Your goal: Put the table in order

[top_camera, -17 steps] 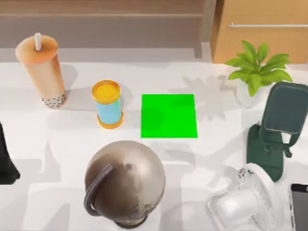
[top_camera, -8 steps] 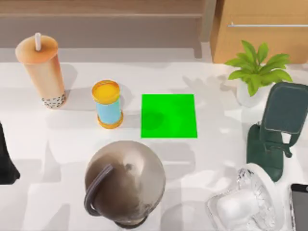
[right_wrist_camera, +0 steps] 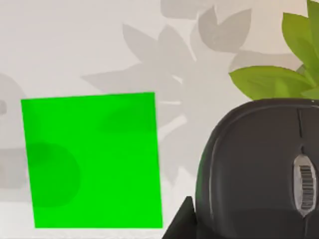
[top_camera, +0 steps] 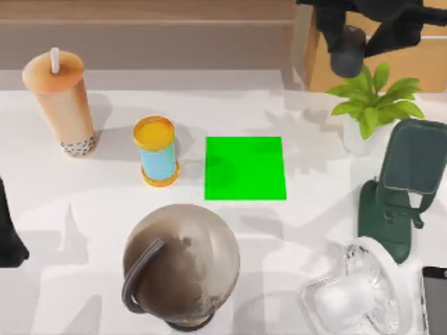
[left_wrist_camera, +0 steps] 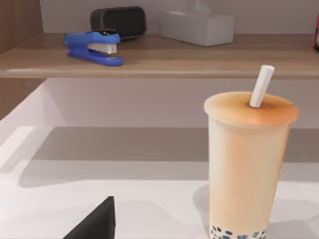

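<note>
**Right arm swings in with a mouse**

Widest thing first: the large flat white table (top_camera: 105,202) spreads out well below the right gripper (top_camera: 347,47), and it's crowded with things. Next down in size, the bright green square mat (top_camera: 244,167) lies bare, lower and off to the left of those jaws. Over at the left edge, my left gripper (top_camera: 7,237) sits parked near the tall orange bubble-tea cup with a white straw (top_camera: 61,98); its state, I cannot tell.

And here's the change! Half a second ago the far right corner was bare. Now the right arm is there, jaws clamped on a dark grey computer mouse (right_wrist_camera: 259,169), carried high beside the leafy green potted plant (top_camera: 374,98). My read: the mat is the likely drop spot, with the carry still to do.
</note>
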Robot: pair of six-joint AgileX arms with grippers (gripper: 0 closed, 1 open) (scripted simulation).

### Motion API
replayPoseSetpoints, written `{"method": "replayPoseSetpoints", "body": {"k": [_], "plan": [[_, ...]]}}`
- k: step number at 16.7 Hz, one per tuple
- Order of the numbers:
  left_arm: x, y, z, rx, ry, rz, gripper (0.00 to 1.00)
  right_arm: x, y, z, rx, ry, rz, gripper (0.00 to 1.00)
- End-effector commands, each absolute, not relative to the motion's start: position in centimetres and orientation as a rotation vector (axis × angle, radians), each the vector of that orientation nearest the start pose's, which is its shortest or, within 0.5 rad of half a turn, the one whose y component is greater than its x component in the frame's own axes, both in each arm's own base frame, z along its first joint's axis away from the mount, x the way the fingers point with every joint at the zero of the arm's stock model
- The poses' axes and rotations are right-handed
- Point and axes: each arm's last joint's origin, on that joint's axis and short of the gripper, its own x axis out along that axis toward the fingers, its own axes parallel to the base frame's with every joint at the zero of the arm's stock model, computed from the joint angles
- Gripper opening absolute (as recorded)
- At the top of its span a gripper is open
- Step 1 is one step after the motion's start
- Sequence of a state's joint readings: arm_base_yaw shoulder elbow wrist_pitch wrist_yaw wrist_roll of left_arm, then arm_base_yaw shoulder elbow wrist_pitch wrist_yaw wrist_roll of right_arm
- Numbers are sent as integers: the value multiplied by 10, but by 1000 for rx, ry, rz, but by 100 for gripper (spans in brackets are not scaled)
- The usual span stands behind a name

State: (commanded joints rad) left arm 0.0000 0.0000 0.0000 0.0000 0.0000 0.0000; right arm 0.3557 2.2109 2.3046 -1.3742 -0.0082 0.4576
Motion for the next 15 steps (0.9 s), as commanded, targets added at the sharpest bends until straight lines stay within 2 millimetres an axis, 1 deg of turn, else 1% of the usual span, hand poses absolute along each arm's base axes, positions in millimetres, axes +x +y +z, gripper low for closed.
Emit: {"method": "replayPoseSetpoints", "body": {"k": [2, 4, 5, 7, 9, 11, 13, 15], "plan": [[106, -1, 160, 0, 0, 0, 100, 426, 204, 284, 132, 1325, 70, 0], [106, -1, 160, 0, 0, 0, 100, 429, 239, 260, 102, 1363, 89, 0], [106, -1, 160, 0, 0, 0, 100, 430, 254, 245, 86, 1388, 90, 0], [106, -1, 160, 0, 0, 0, 100, 431, 275, 211, 53, 1446, 75, 0], [106, -1, 160, 0, 0, 0, 100, 431, 288, 179, 23, 1502, 50, 0], [106, -1, 160, 0, 0, 0, 100, 430, 296, 156, 0, 1545, 27, 0], [106, -1, 160, 0, 0, 0, 100, 429, 299, 145, -11, 1564, 18, 0], [106, -1, 160, 0, 0, 0, 100, 429, 299, 145, -11, 1564, 18, 0]]}}
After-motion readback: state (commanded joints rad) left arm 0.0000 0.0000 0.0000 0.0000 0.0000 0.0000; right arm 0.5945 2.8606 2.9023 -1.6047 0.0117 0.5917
